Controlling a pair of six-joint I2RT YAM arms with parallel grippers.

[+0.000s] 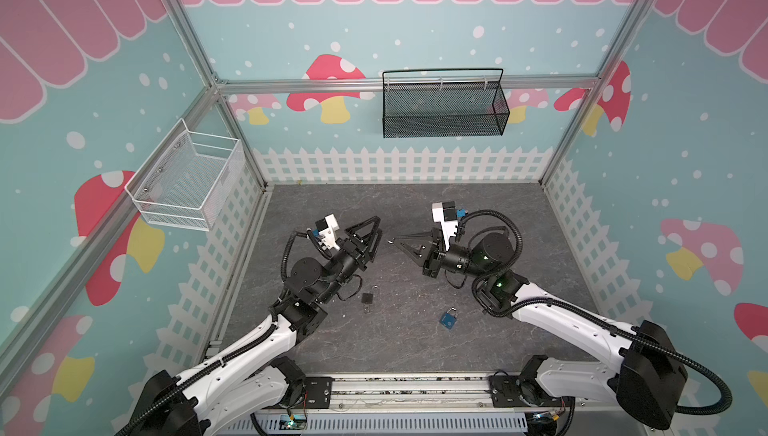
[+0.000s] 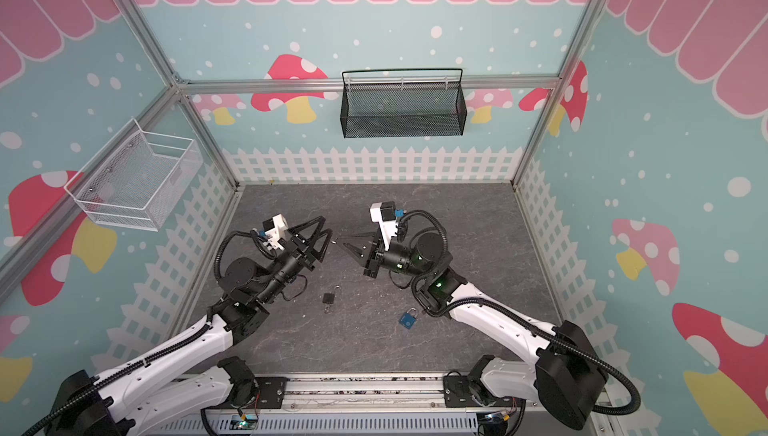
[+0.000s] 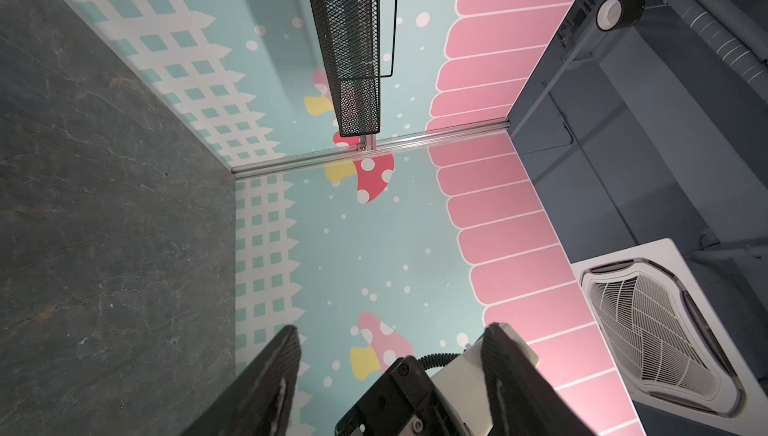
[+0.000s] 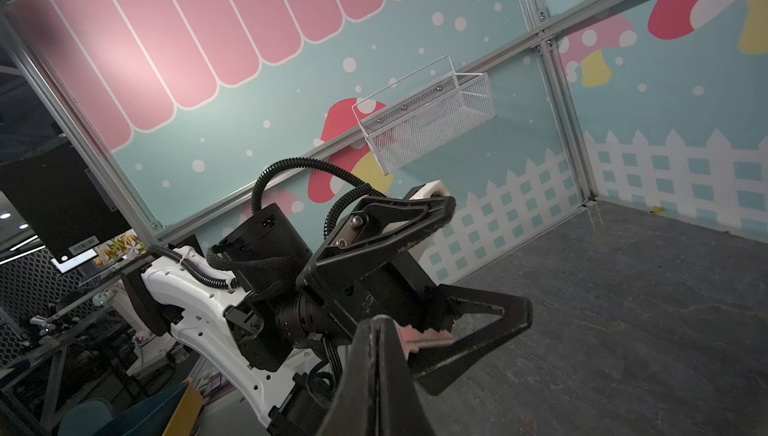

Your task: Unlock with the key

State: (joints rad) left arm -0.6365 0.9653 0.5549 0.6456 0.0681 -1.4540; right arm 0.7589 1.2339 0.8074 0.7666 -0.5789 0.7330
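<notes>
Two padlocks: black padlock point(image 1: 368, 298), blue padlock point(image 1: 449, 318) right of it. Small key point(image 1: 391, 241), seemingly silver, pinched in right hand point(image 1: 395, 241); left hand point(image 1: 376, 236) spread.

You're looking at a matt, stone-veined tabletop point(image 1: 415, 350), a black metal-mesh basket point(image 1: 442, 109), a white metal-mesh basket point(image 1: 187, 180), and a smooth blue padlock point(image 1: 448, 318) with a shiny metal shackle.
</notes>
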